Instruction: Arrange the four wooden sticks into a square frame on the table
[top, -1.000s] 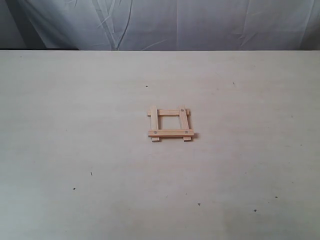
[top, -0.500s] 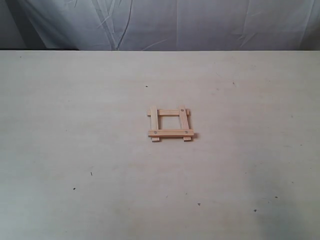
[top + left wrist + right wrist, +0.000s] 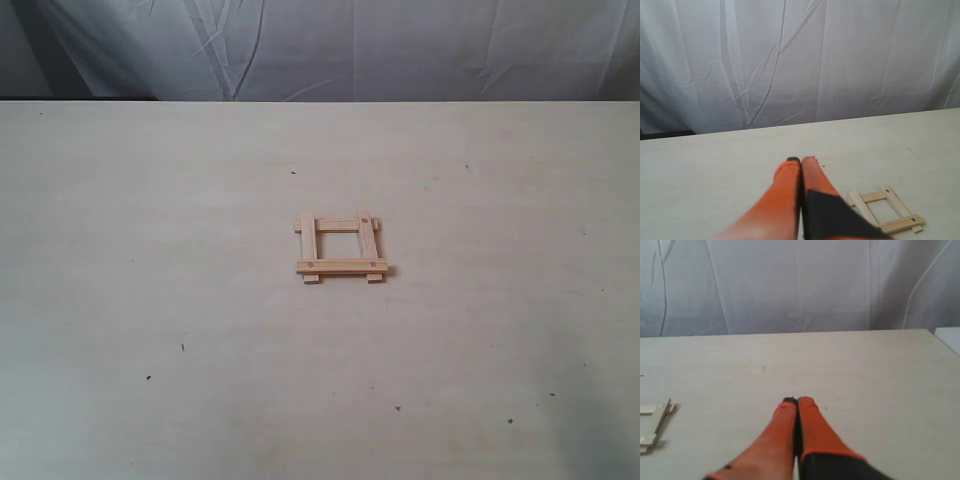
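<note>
I see the frame has not moved: the pale wooden square frame [image 3: 341,265] sits finished mid-picture on the beige desk [image 3: 150,250], orange left fingers [image 3: 785,185] and right fingers [image 3: 785,425] clenched empty.

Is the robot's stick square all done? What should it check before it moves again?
1. All four wooden sticks are used in the square frame: ok. It has four sides, and the sticks cross at every corner.
2. The square frame sits on the table: ok.
3. The left hand is away from the square frame: ok. It is shut, holds nothing and is not touching it.
4. The right hand is away from the square frame: ok. It is shut and empty, and the frame is off to one side.
5. The corners are perfectly square: cannot tell from these views.
</note>
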Controlling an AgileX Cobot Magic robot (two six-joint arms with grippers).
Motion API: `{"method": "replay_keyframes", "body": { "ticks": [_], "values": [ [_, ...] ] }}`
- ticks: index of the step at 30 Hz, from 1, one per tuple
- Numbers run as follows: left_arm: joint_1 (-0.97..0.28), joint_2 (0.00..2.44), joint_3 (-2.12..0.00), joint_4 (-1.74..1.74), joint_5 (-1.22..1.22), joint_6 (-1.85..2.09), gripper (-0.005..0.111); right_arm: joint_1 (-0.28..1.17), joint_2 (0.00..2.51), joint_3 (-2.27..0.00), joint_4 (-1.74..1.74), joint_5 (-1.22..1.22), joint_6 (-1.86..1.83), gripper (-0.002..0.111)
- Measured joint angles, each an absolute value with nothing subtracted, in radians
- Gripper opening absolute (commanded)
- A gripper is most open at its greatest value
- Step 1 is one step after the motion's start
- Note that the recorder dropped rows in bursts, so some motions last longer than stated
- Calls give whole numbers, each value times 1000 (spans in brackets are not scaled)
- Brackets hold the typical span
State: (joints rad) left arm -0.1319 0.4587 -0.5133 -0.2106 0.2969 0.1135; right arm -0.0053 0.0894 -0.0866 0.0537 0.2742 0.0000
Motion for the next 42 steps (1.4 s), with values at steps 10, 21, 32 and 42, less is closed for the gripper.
{"method": "replay_keyframes", "body": {
  "ticks": [10, 21, 32, 42],
  "values": [
    [-132, 459, -513, -208, 299, 114, 0, -5, 8, -3, 54, 365, 0, 0],
    [-132, 459, -513, -205, 299, 114, 0, -5, 8, -3, 54, 371, 0, 0],
    [-77, 362, -452, -108, 343, 114, 0, -5, 8, -3, 54, 373, 0, 0],
    [37, 10, -34, -27, 365, 114, 0, -5, 8, -3, 54, 373, 0, 0]
  ]
}}
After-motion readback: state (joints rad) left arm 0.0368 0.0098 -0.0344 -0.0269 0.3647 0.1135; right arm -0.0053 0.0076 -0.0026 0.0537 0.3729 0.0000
